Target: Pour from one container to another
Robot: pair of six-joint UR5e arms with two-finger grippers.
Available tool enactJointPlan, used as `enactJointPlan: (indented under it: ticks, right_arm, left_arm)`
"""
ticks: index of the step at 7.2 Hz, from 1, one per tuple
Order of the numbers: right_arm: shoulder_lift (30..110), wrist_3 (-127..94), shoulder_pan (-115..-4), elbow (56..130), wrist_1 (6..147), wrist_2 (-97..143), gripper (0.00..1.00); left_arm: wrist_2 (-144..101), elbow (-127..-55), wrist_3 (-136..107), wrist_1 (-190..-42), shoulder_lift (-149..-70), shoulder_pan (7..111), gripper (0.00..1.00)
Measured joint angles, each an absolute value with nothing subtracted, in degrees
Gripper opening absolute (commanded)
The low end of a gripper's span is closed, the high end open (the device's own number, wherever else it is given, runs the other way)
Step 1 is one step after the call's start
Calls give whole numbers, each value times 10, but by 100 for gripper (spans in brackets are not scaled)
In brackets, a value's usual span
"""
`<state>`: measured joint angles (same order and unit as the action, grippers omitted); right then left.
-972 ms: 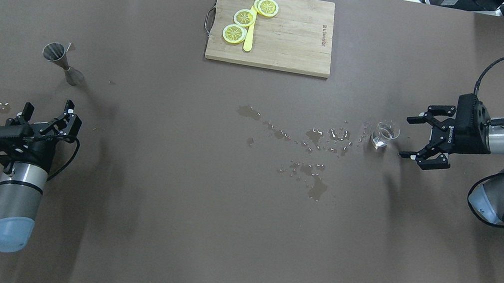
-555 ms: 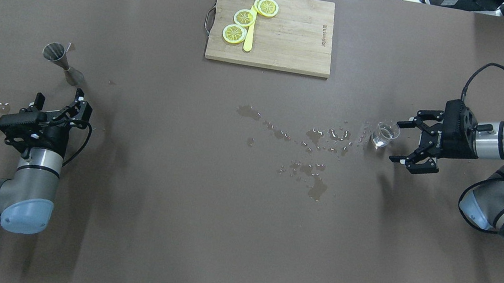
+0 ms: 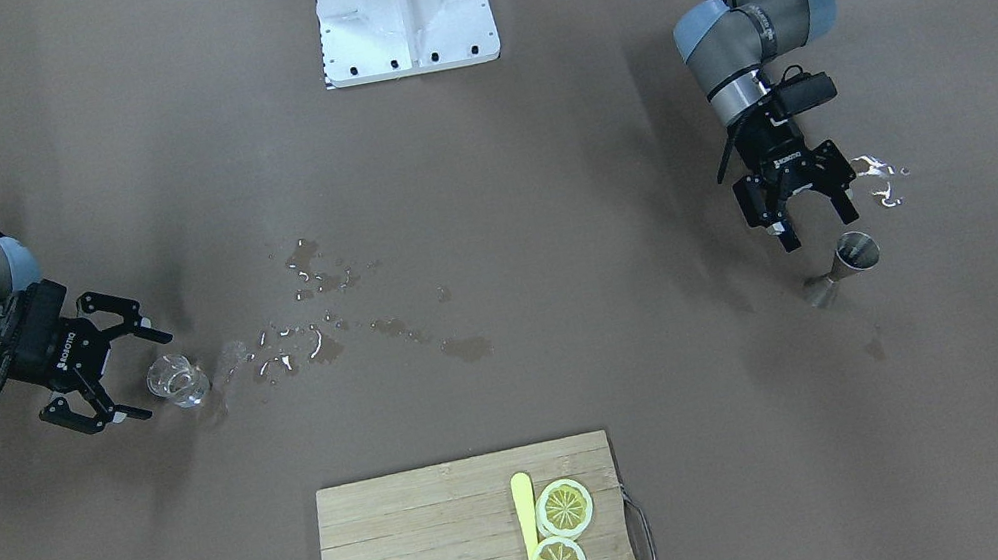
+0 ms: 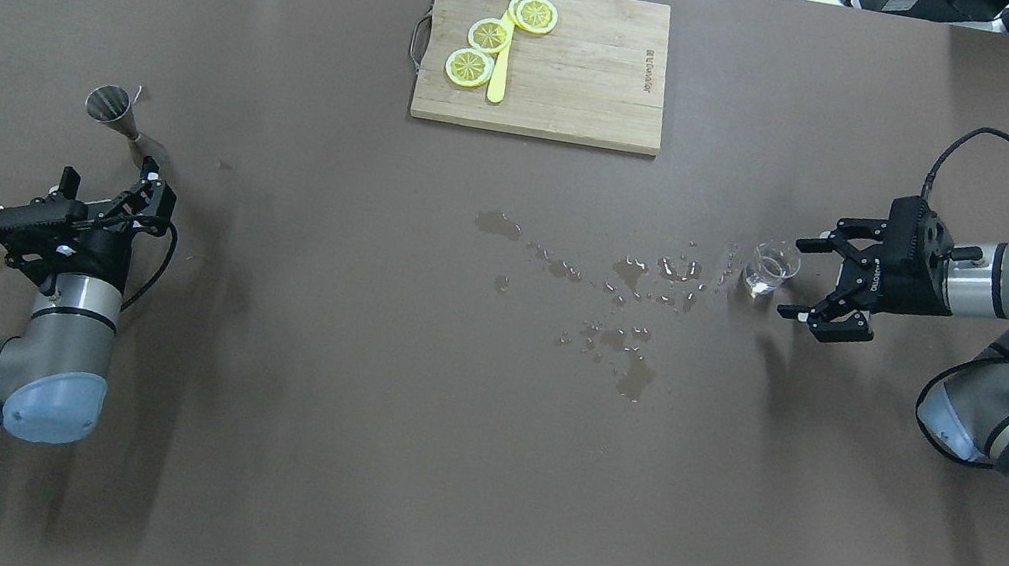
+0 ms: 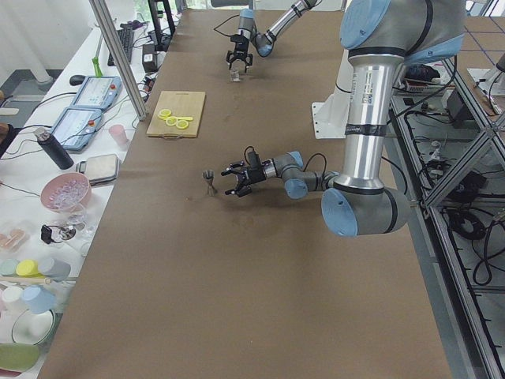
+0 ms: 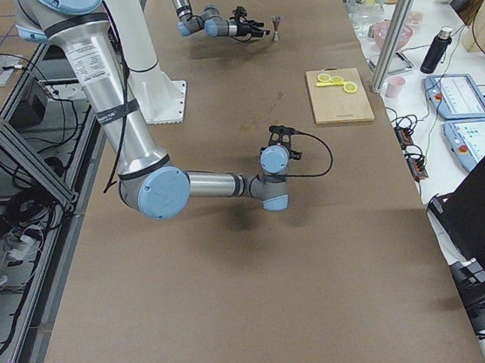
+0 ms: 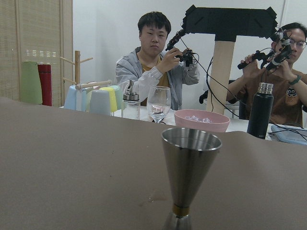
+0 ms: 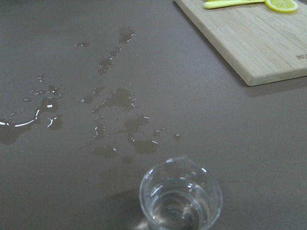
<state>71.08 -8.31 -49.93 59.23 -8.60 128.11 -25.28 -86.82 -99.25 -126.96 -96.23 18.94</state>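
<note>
Tumbler (image 4: 773, 268) is standing, seemingly untouched, just ahead of the wide-spread right gripper (image 4: 794, 276). Jigger (image 4: 125, 124) is standing just beyond the left gripper (image 4: 107, 185), likewise spread.

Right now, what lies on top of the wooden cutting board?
Lemon slices and a yellow utensil lie on the cutting board. The slices cover part of the utensil, hiding one end.

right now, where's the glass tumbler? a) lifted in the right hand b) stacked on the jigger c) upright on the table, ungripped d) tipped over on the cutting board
c: the glass tumbler stands upright on the table with liquid in it, and the right hand is open at its side, not closed on it.
</note>
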Motion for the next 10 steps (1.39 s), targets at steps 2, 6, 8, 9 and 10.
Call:
enactJointPlan:
  ticks: [2,6,8,9,10]
  right_arm:
    - [703,-103,-498,590,-84,1271,99]
    - [697,-122,-490,587,-80,1256,98]
    - [697,-128,-485,587,-80,1246,94]
    - [696,-136,-484,587,-79,1242,94]
    - [696,-144,-482,587,-79,1239,93]
  left_arm:
    - [-253,-869,-991,-1268,-967,192,99]
    - [-246,-872,-991,-1171,-970,193,99]
    - [-246,-875,-995,-1148,-970,195,99]
    - [-246,-878,-996,-1171,-970,197,99]
    - [-246,-880,-995,-1206,-970,197,99]
